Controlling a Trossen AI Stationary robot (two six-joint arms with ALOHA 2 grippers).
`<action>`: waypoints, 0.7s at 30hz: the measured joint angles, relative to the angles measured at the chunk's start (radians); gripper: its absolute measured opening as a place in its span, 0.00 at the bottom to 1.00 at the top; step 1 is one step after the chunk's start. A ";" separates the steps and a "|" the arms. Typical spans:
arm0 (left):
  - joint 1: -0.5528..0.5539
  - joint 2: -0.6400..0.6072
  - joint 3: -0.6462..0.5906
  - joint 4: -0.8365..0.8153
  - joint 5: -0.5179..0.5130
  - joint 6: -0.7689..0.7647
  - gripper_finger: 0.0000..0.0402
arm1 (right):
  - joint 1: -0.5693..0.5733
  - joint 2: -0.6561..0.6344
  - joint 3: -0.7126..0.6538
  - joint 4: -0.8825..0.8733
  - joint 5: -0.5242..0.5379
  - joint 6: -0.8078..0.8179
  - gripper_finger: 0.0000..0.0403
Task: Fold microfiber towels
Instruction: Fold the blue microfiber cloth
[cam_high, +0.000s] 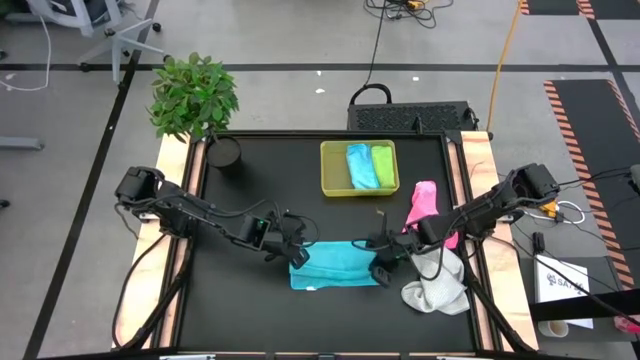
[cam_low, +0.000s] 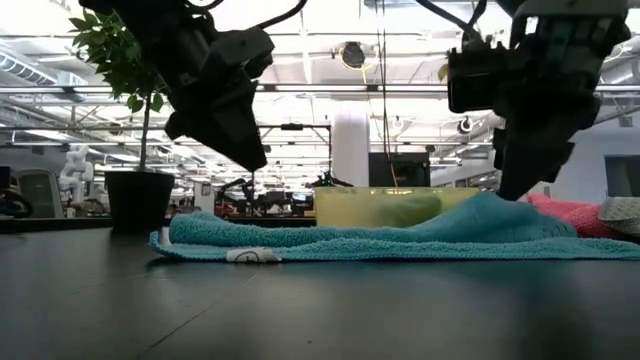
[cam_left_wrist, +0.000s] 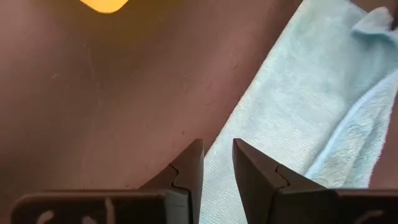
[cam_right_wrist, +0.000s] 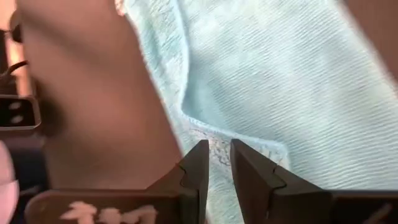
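Fingers (cam_left_wrist: 189, 167) of the left gripper (cam_high: 290, 243) stand with a narrow gap between them, just over the left edge of the teal towel (cam_high: 335, 265); nothing is between them, so they are released. Fingers (cam_right_wrist: 198, 163) of the right gripper (cam_high: 382, 262) also show a narrow gap, right above a raised fold at the right end of the same towel. If they pinch the cloth, I cannot tell; in the low view this end of the towel rises in a small peak under the gripper.

This teal towel lies folded in half on the dark tabletop (cam_high: 250, 320), near the front edge and in the middle, between both grippers. A small white label (cam_low: 252, 256) shows at its near edge.

To the right of it, the white towel (cam_high: 438, 285) lies crumpled at the near right side. Farther back, the pink towel (cam_high: 424, 205) lies beside the right arm. At the far middle of the tabletop stands the yellow-green tray (cam_high: 331, 165), and inside it lie the light blue towel (cam_high: 359, 166) and the lime green towel (cam_high: 382, 165) side by side, folded. A potted plant (cam_high: 195, 100) stands at the far left corner.
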 joint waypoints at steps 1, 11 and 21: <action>-0.002 0.011 0.000 0.022 -0.001 -0.001 0.22 | -0.001 0.000 0.000 -0.003 0.023 -0.010 0.15; -0.017 0.112 0.001 0.086 0.021 -0.016 0.22 | -0.008 -0.015 0.001 0.048 0.000 0.012 0.15; -0.017 0.172 0.000 0.102 0.049 -0.020 0.22 | -0.022 -0.018 0.001 -0.045 0.146 -0.116 0.15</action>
